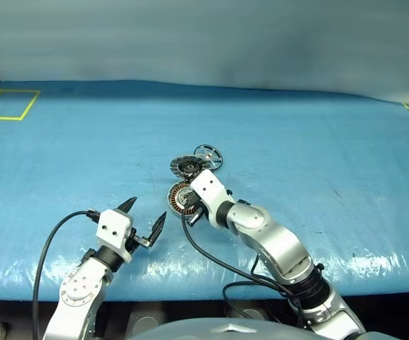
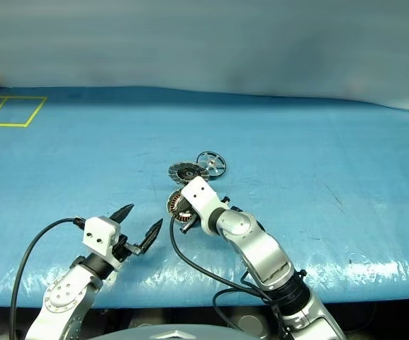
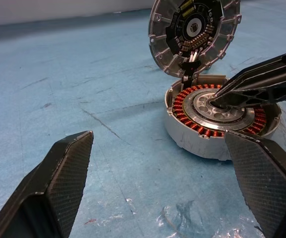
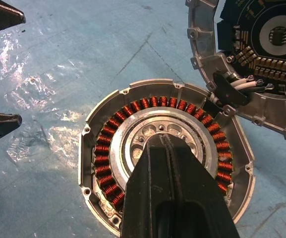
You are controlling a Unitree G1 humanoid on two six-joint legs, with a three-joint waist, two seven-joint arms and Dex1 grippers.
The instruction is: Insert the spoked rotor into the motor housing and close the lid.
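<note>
No readable writing is seen. The round grey metal motor housing [image 4: 165, 156], ringed with copper windings, lies on the blue plastic-covered table [image 1: 317, 142]. The right gripper [image 4: 165, 144], fingers pressed together, is poised at its silver centre. The segmented silver lid [image 1: 187, 166] is propped beside it, the thin spoked rotor [image 1: 208, 155] just behind. The left gripper [image 1: 142, 216] is spread wide, empty.

Motor housing [image 4: 103, 163] centre hidden under right claw [image 4: 163, 141], lid [image 4: 261, 59] cropped by frame edge
</note>
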